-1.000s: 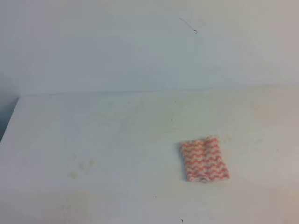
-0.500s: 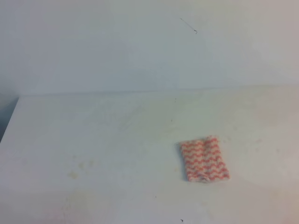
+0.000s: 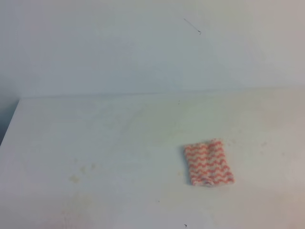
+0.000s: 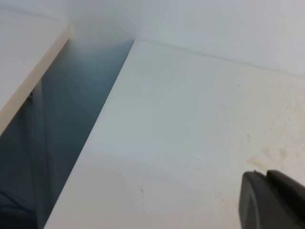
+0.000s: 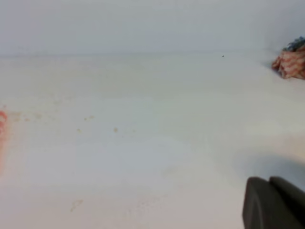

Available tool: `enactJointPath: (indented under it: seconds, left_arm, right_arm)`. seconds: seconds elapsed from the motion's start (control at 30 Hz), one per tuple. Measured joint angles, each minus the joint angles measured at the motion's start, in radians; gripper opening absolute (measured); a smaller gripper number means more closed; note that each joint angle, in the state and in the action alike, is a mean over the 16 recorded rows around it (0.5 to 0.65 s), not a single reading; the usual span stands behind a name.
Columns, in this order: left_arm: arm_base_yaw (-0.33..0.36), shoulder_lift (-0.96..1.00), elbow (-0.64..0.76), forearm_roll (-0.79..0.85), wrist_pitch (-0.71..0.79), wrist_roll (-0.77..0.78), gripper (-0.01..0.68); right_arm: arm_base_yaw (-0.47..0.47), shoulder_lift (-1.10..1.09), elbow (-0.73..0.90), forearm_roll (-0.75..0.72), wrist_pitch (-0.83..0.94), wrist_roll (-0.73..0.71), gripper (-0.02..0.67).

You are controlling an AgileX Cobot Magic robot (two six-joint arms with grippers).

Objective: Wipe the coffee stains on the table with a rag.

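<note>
a plain pale grey-white back wall (image 3: 119, 47) rises behind the far edge of the surface, with a thin dark hairline scratch (image 3: 192, 26) high on it. past the left edge of the surface a dark blue-grey gap (image 4: 62, 124) drops away, and beyond it lies a flat off-white board with a beige edge (image 4: 28, 62). toward the far right corner, in the right wrist view, sits a crumpled orange-pink bundle with a dark bluish top (image 5: 290, 61), partly cut off.
</note>
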Motion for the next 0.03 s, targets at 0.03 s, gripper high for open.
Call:
enactJointPath:
  seconds: [0.03]
  left_arm:
    - [0.000, 0.000, 0.000, 0.000, 0.000, 0.000, -0.001]
  right_arm:
    - [0.000, 0.000, 0.000, 0.000, 0.000, 0.000, -0.003]
